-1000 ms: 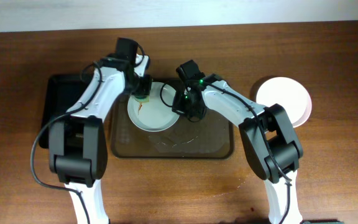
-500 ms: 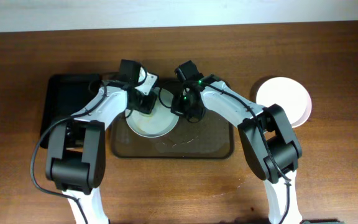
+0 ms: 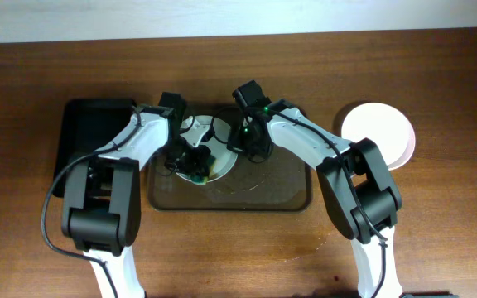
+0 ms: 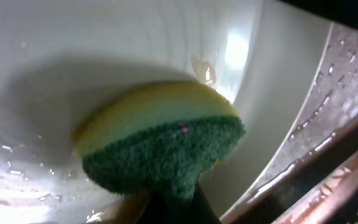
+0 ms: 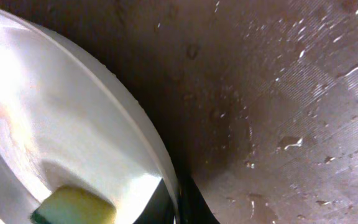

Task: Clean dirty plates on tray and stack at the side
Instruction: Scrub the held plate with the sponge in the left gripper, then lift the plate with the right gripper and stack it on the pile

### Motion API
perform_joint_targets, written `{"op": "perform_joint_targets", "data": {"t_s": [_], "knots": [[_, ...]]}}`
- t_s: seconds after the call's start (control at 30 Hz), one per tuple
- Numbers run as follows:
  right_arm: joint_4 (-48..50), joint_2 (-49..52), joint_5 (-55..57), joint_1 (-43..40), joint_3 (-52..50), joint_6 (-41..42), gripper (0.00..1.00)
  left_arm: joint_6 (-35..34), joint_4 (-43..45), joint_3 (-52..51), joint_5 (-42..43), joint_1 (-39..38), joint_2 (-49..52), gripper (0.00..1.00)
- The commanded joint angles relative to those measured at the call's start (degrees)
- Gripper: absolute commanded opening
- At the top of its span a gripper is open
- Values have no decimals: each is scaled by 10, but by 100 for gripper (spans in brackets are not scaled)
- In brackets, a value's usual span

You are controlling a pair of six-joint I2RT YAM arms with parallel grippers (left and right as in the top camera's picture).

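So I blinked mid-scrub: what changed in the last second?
The left gripper, holding the sponge, swept across the plate from its far rim toward the near side. The right gripper stayed clamped on its right rim; the tray and the side plate did not move.

Likely a robot lab: wooden table point(image 3: 454, 240) against a white wall point(image 3: 238, 16).

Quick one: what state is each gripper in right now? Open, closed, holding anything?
Left gripper: closed on the sponge.
Right gripper: closed on the rim of the plate.
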Motion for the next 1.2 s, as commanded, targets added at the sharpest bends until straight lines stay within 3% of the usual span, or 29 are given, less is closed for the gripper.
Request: {"op": "perform_joint_targets", "data": {"t_s": [0.0,0.13,0.23,0.3,0.4,0.43,0.57,0.73,0.83,0.9,0.93,1.0,1.03,1.13,1.17], "knots": [[1,22,19,0,-3,8,4,15,-104,121,20,26,23,1],[-4,17,-8,-4,-2,-12,4,15,-205,336,16,78,23,1],[-38,-50,4,-22,3,-93,4,15,-185,349,-24,118,23,1],[-87,-128,143,-18,3,-114,4,13,-165,349,-75,126,23,1],[-125,-202,386,19,3,-139,4,13,-145,349,-77,126,23,1],[-131,-209,510,52,3,-151,4,13,-136,349,-77,125,23,1],[-138,-208,819,165,3,-153,4,13,-134,349,-79,125,23,1],[-137,-208,1047,247,3,-153,4,13,-134,349,-79,125,23,1],[-137,-208,1050,250,3,-151,4,13,-134,349,-79,125,23,1],[-138,-208,990,246,3,-151,4,13,-134,349,-79,125,23,1],[-143,-210,914,240,3,-151,4,13,-135,349,-79,125,23,1],[-164,-224,635,183,3,-117,4,13,-139,349,-82,125,23,1],[-170,-230,572,156,3,-109,4,13,-139,349,-85,125,23,1],[-190,-251,286,-22,3,-108,4,13,-139,349,-94,125,23,1],[-203,-251,181,-117,3,-108,4,13,-139,349,-94,125,23,1]]}}
